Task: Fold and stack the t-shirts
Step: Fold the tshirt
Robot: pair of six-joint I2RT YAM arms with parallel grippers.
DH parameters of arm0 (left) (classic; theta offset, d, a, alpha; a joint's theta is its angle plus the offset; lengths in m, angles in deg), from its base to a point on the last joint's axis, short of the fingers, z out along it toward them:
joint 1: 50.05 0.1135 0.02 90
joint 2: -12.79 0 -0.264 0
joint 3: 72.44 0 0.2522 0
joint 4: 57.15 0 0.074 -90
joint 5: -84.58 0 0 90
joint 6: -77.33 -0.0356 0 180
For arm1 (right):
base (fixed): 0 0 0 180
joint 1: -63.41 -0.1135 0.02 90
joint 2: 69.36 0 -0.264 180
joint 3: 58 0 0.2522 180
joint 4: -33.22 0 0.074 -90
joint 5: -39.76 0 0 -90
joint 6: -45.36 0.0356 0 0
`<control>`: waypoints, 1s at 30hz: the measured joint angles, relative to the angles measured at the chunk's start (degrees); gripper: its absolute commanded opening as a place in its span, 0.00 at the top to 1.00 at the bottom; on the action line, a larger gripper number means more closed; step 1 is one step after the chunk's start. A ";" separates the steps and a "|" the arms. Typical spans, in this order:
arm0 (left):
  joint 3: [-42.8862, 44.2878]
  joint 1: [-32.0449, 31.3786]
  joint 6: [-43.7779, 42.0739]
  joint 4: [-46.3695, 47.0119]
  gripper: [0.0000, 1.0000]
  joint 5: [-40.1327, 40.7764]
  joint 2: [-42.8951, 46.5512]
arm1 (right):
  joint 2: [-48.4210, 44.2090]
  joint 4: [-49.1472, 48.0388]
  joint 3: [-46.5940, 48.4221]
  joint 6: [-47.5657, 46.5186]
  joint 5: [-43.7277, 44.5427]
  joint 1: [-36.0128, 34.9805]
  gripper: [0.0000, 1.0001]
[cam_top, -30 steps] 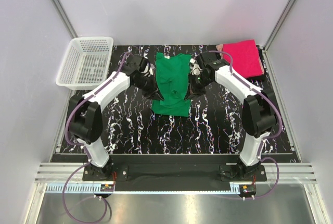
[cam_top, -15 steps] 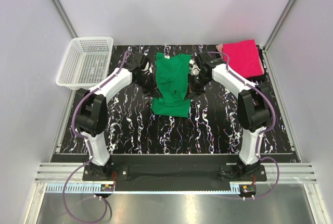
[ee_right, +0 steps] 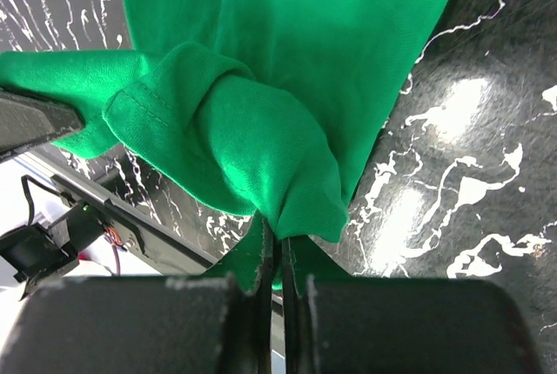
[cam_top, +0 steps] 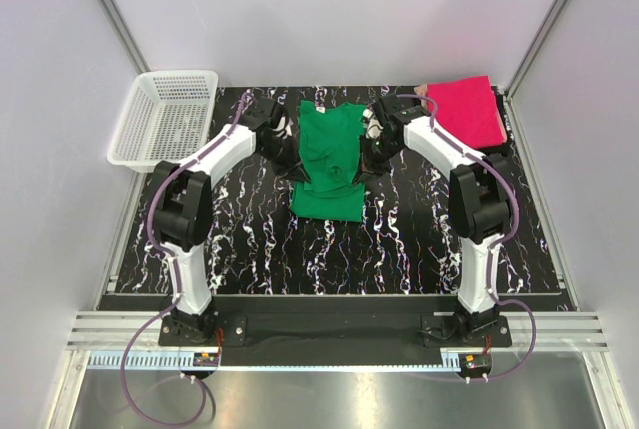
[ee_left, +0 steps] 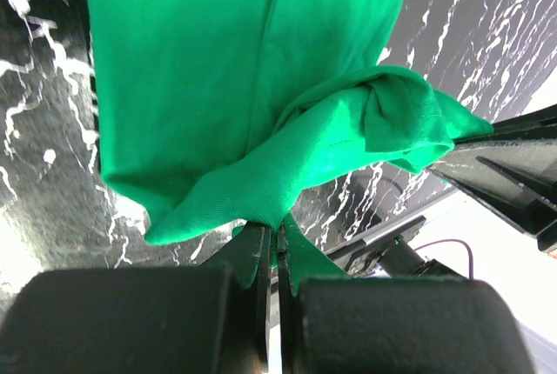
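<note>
Folding half done: left pincer (ee_left: 271,239) and right pincer (ee_right: 277,243) clamp shut on the green t-shirt (cam_top: 329,145) — pink t-shirt (cam_top: 467,110) lies apart, unstacked.

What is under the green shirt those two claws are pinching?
Only the black marbled table shows around the green t-shirt and below the bunched fold that the left claw and right claw pinch. Whatever lies beneath the flat cloth is covered.
</note>
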State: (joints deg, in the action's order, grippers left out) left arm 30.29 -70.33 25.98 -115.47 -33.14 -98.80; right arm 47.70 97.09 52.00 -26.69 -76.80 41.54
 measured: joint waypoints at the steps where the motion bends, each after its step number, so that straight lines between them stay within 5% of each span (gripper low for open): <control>1: 0.46 0.11 -0.13 0.02 1.00 0.00 -0.55 | 0.39 0.09 0.31 0.00 -0.02 0.07 1.00; 30: 9.75 2.58 -2.38 -1.73 1.00 -0.46 -13.16 | 10.54 0.81 7.82 0.09 -1.57 1.81 1.00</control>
State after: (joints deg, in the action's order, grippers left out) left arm 40.04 -67.75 23.60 -117.19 -33.60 -111.96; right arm 58.23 97.90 59.83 -26.60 -78.38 43.35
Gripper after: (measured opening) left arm 0.020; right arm 0.022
